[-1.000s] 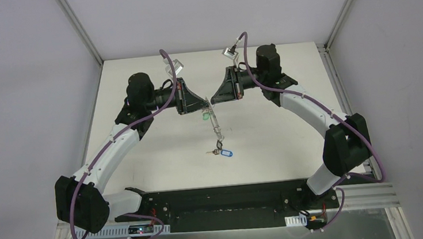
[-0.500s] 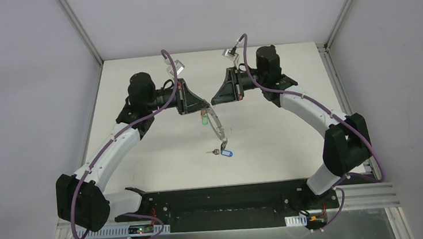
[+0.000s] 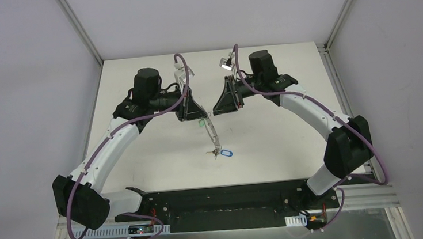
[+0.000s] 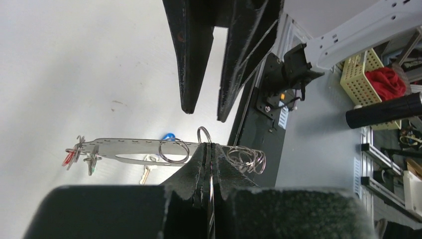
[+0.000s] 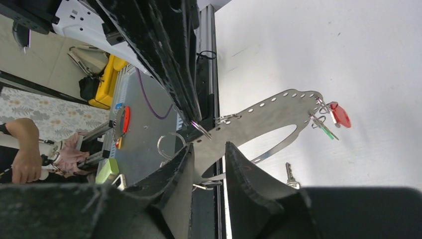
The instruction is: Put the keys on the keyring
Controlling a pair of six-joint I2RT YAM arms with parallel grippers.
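The keyring (image 3: 214,132) is a flat perforated grey metal loop hanging above the table. My left gripper (image 3: 202,115) is shut on its upper end (image 4: 210,148). Red and green tags (image 5: 340,114) dangle at the far end, and small split rings (image 4: 174,150) hang along the strip (image 4: 124,149). My right gripper (image 3: 215,109) stands open, its fingers (image 5: 185,159) short of the strip (image 5: 268,119) with nothing between them. A silver key with a blue oval tag (image 3: 226,152) lies on the table below, its blade (image 5: 290,174) visible in the right wrist view.
The black base rail (image 3: 222,202) runs along the near table edge. Aluminium frame posts (image 3: 80,30) stand at the back corners. Both arms arch inward and meet over the middle of the white table (image 3: 143,154).
My right gripper has opened and let go of the keyring. The left wrist has shifted right and turned, still holding the ring. The blue-tagged key stays on the table.
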